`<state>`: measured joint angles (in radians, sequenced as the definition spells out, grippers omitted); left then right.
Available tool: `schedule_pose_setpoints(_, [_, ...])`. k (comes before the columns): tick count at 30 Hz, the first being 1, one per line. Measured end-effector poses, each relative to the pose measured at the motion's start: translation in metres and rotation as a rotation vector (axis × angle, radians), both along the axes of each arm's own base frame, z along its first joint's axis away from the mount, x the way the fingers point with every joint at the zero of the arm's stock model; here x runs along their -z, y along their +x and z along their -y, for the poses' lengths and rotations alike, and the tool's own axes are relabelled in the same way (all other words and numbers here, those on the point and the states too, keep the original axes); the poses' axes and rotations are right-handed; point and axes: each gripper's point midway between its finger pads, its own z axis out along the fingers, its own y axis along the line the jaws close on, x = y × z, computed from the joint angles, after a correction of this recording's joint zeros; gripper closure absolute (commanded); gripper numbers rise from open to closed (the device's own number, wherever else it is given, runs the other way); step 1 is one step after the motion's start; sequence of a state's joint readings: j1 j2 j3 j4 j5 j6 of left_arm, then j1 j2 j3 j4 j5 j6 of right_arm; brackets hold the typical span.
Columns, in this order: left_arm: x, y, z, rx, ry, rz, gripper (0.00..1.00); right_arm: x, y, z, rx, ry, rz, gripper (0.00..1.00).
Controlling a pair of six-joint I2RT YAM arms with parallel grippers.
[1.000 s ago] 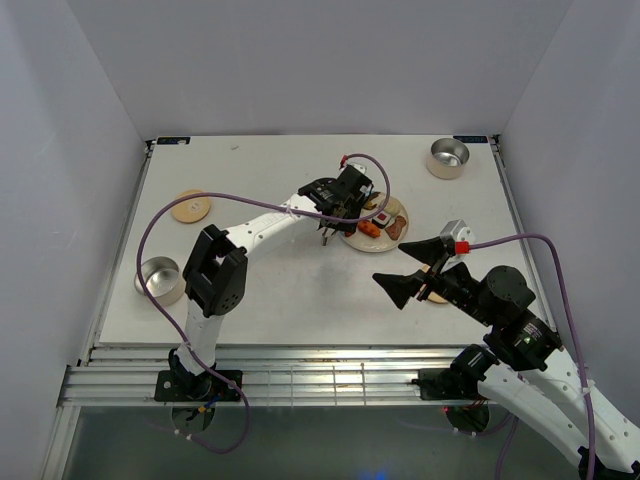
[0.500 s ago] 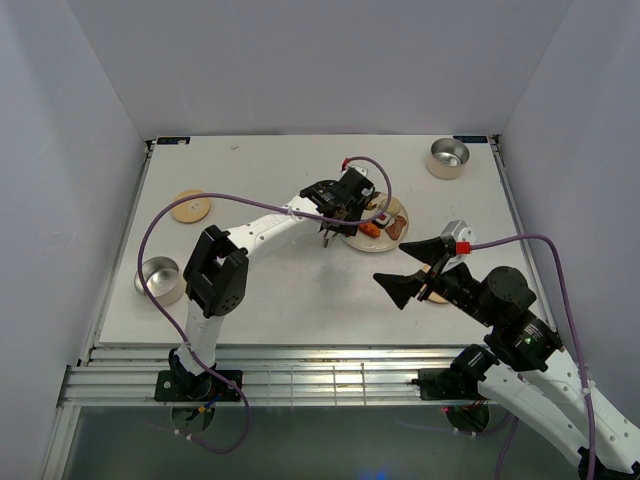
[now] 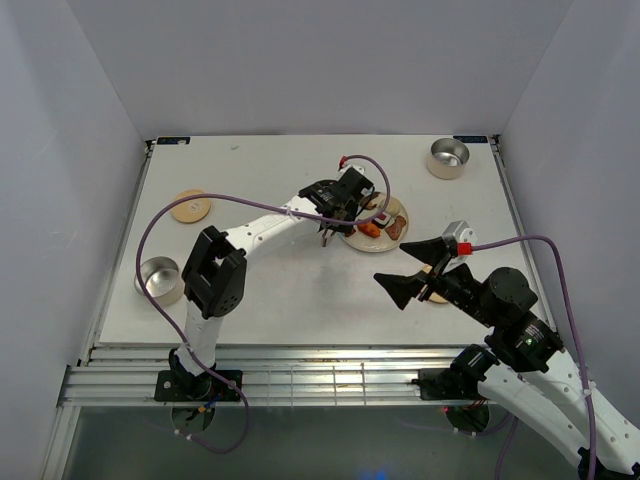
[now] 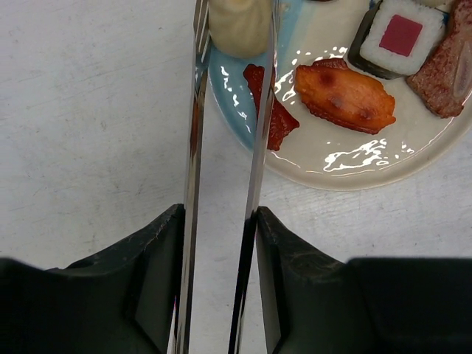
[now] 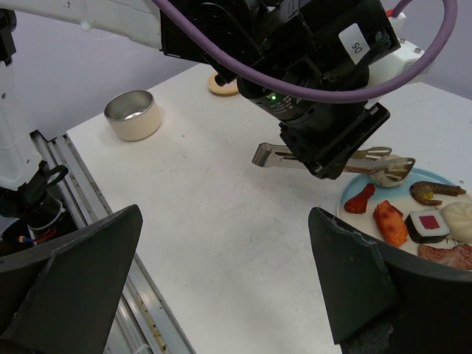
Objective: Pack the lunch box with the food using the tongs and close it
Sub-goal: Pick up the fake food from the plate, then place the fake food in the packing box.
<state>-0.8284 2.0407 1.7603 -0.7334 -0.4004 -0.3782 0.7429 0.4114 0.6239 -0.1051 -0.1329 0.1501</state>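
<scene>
Left fingers [image 4: 158, 273] clamp the tongs [image 4: 255, 177], whose tips flank a pale dumpling [image 4: 236, 29]; right fingers [image 5: 74, 287] spread wide

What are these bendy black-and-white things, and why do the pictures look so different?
They are two robot arms bolted to a white table. One picture looks down from above; the other two come from a small camera on each arm's wrist. The left pincer squeezes slim silver metal tongs, whose tips sit either side of a pale dumpling at the edge of a round blue-and-white plate. The plate also holds an orange-red fried piece and a rice roll with a pink middle. The right pincer is wide open and holds nothing. A round metal cup and a flat wooden disc lie near the left arm.
</scene>
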Motion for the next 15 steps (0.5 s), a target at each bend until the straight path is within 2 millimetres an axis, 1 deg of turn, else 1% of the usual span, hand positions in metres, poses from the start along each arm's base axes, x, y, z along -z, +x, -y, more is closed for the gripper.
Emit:
schedule_pose_setpoints(3, [-0.007,0.001,-0.002,-0.013,-0.004,0.018,0.55,0.0,0.0,0.0,0.0,0.0,0.001,0.0])
schedule_pose_setpoints(9, [-0.03,0.002,-0.008,-0.039,-0.024,0.064,0.55,0.0,0.0,0.0,0.0,0.0,0.0,0.0])
schedule_pose_setpoints(15, [-0.052,0.0,-0.021,-0.084,-0.029,0.103,0.55,0.0,0.0,0.0,0.0,-0.002,-0.001,0.01])
